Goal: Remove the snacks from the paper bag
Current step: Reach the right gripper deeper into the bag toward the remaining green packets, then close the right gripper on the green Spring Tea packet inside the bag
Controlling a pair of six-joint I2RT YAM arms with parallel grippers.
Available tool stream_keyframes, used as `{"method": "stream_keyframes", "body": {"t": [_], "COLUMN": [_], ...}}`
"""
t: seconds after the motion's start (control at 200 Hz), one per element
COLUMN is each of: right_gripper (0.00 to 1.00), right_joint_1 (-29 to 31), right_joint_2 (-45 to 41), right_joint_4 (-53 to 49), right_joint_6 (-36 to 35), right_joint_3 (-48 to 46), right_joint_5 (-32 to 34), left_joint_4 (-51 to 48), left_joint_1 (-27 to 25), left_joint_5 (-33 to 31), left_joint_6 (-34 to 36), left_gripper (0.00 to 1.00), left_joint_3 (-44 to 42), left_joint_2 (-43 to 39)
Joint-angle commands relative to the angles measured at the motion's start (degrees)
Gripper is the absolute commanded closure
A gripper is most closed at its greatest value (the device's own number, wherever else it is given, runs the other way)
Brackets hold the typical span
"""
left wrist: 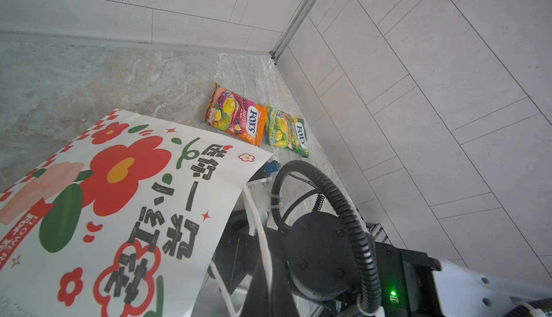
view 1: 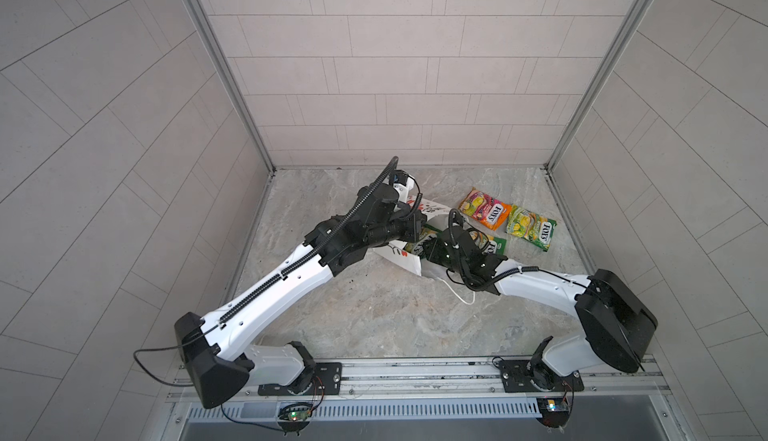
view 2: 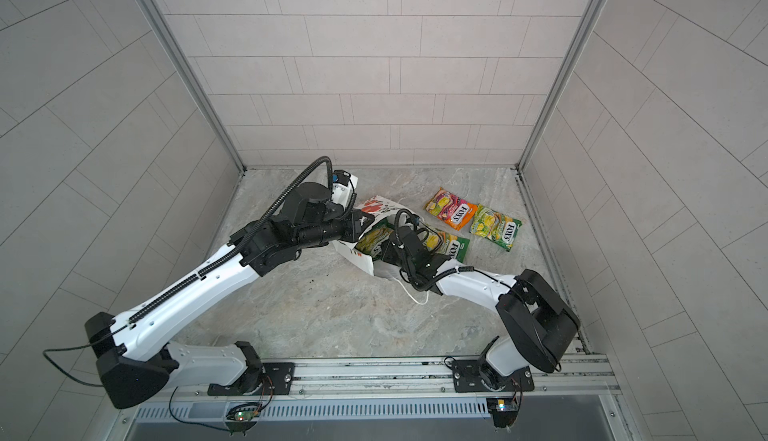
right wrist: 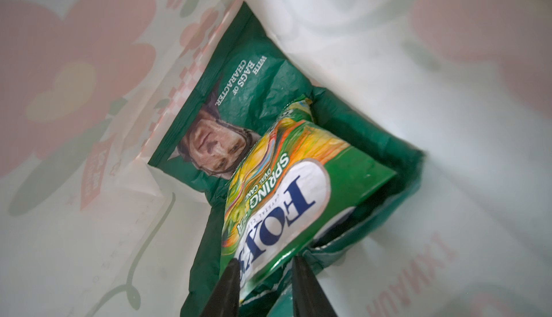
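With your left gripper [view 2: 357, 227] closed on the rim of the paper bag [left wrist: 119, 211] and your right gripper [right wrist: 265, 261] narrow around the yellow-green packet [right wrist: 286, 187] lying on the crisp bag [right wrist: 239, 91] inside, a shallow pinch may slip or snag paper.

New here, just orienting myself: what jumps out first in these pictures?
The flower-printed paper bag sits mid-table with the right gripper inside it, jaws straddling a green FOX'S packet atop the dark green crisp bag. An orange FOX'S packet and a yellow-green one lie outside, near the right wall.
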Motion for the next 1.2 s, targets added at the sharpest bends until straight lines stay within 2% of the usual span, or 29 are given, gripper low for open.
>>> {"method": "stream_keyframes", "body": {"t": [0.0,0.385,0.52,0.655,0.981,1.026,1.086,1.196], "right_gripper": [0.67,0.65,0.70,0.70,0.66,0.69,0.80,0.95], "right_joint_1": [-0.3,-0.7,-0.9,-1.1,-1.2,-1.3,-1.4,-1.4], "right_joint_2": [-0.3,2.7,3.9,5.3,9.0,9.1,9.0,7.6], "right_joint_4": [-0.7,-0.8,-0.4,0.6,0.8,1.0,1.1,1.3], "right_joint_6": [2.8,4.3,4.7,4.6,5.1,4.7,4.1,2.5], "right_joint_3": [0.1,1.9,2.9,3.9,6.6,6.7,6.8,6.6], "right_joint_5": [3.7,3.9,3.5,2.8,1.8,1.6,1.3,1.1], "left_joint_4": [1.0,1.0,1.0,1.0,0.7,0.6,0.5,0.3], "left_joint_1": [-0.4,-0.5,-0.8,-0.8,-0.9,-0.8,-0.9,-0.9], "left_joint_5": [0.7,1.0,1.1,1.2,1.0,0.9,0.7,0.1], "left_joint_6": [0.9,1.0,1.2,1.2,1.5,1.6,1.7,2.0], "left_gripper": [1.00,1.00,1.00,1.00,1.00,1.00,1.00,1.00], "left_joint_3": [0.4,0.6,0.7,0.7,0.4,0.4,0.4,0.3], "left_joint_2": [-0.5,0.0,0.3,0.3,0.3,0.2,0.1,-0.1]}}
